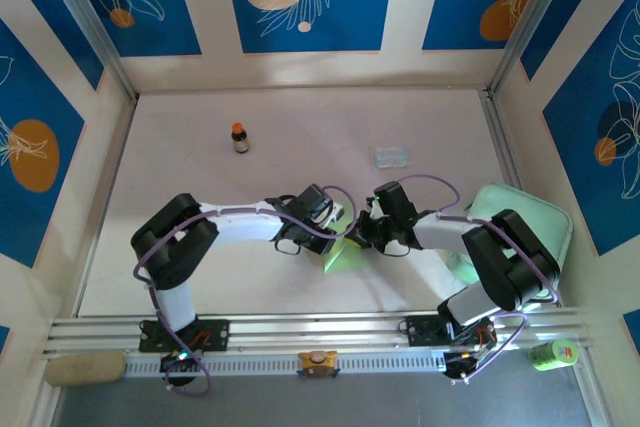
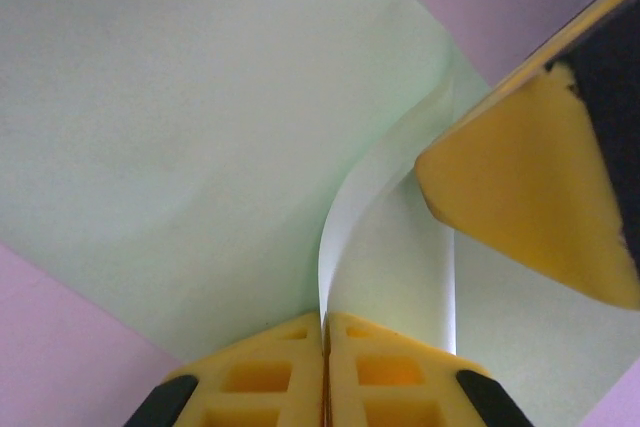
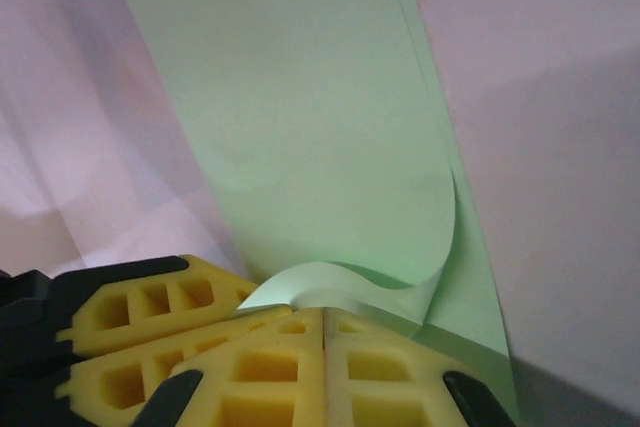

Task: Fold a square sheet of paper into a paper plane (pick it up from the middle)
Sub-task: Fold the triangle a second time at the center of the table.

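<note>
- Square sheet of paper (image 2: 180,107) was pinched at the tips of both your grippers. The left gripper (image 2: 322,335) had its fingers pressed together, and a raised white-edged curl of the sheet ran down into the seam between them.
- Your right gripper (image 3: 322,319) was closed just as narrowly, with a small hump of the pale green paper tucked in at its fingertips. The left gripper's yellow fingers (image 3: 230,292) sat just beside it.
- Out from the two pinches, the rest of the sheet spread low over the table (image 1: 300,127). One flap bowed upward, and I could see no sharp crease.
- From above, the sheet (image 1: 345,257) lay between your two arms at the near middle of the table. Its far part showed green between the two wrists.
- Progress, as I judged it: you were partway through. You had taken the middle grab the task asks for, and some folds were already made: the paper lay in a narrow, layered strip. Nothing resembled a dart.
- Direction: the folded sheet was long and narrow, its long axis running roughly from the far side to the near edge. The lifted ridge ran from one gripper to the other, roughly across the table. The visible part fanned out toward the near edge.
</note>
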Controlling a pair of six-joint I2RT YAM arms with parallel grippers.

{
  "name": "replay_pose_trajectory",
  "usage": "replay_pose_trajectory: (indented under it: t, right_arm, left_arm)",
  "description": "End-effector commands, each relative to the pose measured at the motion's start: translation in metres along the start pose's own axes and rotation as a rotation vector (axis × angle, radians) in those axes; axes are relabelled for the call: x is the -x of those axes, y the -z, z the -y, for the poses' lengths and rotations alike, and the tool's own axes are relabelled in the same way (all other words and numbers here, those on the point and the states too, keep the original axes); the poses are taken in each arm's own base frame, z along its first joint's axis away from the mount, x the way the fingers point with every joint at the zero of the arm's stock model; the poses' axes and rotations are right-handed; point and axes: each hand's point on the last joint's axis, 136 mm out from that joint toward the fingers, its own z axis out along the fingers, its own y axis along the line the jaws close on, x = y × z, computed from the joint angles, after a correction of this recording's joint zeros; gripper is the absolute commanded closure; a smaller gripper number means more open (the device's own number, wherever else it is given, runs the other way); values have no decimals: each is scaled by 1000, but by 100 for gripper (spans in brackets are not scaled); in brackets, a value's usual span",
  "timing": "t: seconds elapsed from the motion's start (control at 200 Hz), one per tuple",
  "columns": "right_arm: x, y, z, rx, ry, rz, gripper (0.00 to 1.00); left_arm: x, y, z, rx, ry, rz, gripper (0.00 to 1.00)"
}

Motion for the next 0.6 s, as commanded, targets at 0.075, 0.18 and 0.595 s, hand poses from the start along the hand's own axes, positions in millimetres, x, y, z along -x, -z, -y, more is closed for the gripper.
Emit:
replay_pose_trajectory:
  t: [0.075, 0.18, 0.595]
  right_arm:
    - [9, -2, 10, -59, -15, 14, 95]
    - [11, -5, 34, -135, -50, 33, 95]
    - [30, 20, 1, -8, -8, 77, 94]
  left_arm:
    - [-10, -6, -7, -1, 14, -36, 90]
    - [-10, -6, -8, 0, 15, -37, 90]
    - [-13, -6, -9, 2, 16, -42, 91]
